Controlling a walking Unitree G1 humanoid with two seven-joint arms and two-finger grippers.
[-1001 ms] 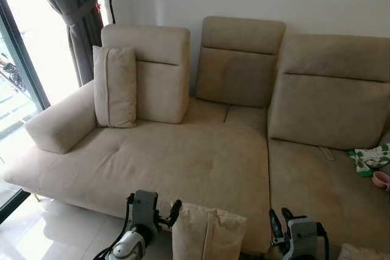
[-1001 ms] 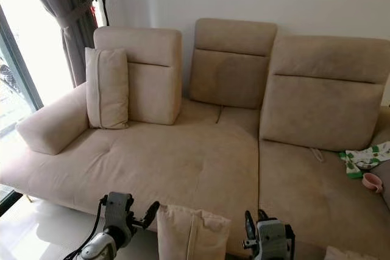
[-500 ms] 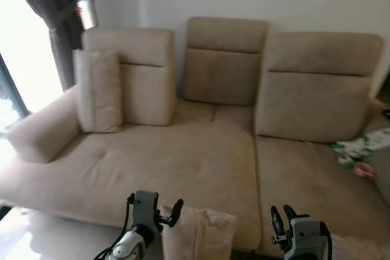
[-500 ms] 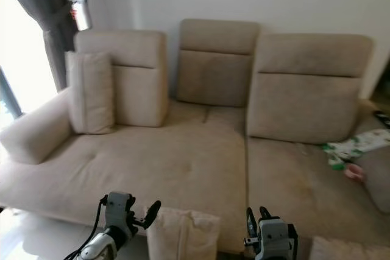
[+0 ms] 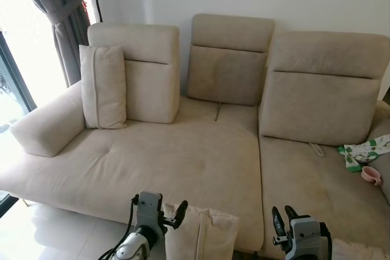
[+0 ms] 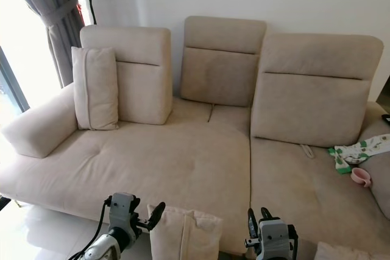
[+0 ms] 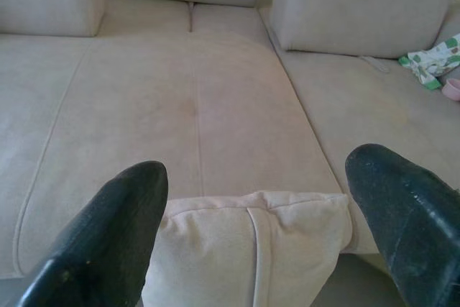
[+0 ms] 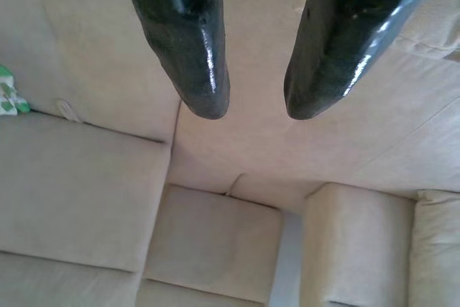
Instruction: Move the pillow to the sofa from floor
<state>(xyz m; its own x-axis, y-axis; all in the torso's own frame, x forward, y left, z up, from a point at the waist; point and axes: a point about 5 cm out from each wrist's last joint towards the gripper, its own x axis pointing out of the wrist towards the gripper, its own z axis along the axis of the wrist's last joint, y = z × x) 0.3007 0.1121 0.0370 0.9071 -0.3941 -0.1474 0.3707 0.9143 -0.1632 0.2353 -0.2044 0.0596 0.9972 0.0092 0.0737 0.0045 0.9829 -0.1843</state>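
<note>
Facing a beige sectional sofa (image 5: 183,156) from its front edge. Task pillow (image 5: 201,235) sits low, in front of the seat front, between the two arms, upright with its top seam up; its base is out of frame, so whether it rests on the floor cannot be told.

Left tool (image 7: 251,231): fingers spread wide, one on each side of the pillow's top. In the left wrist view the pillow's upper corners lie at or just inside the two fingertips; firm contact cannot be confirmed. In the head view the left tool (image 5: 172,217) is at the pillow's left upper corner.

Right tool (image 8: 251,109): fingers narrowly apart, holding nothing, pointing over the seat. In the head view it is to the right of the pillow, apart from it.

Other items: a second pillow (image 5: 102,86) stands upright against the left backrest, next to the armrest. Green-and-white cloth (image 5: 364,151) and a small pink item (image 5: 370,175) lie on the far right seat. Grey curtain (image 5: 58,13) hangs at the window behind the sofa's left end.
</note>
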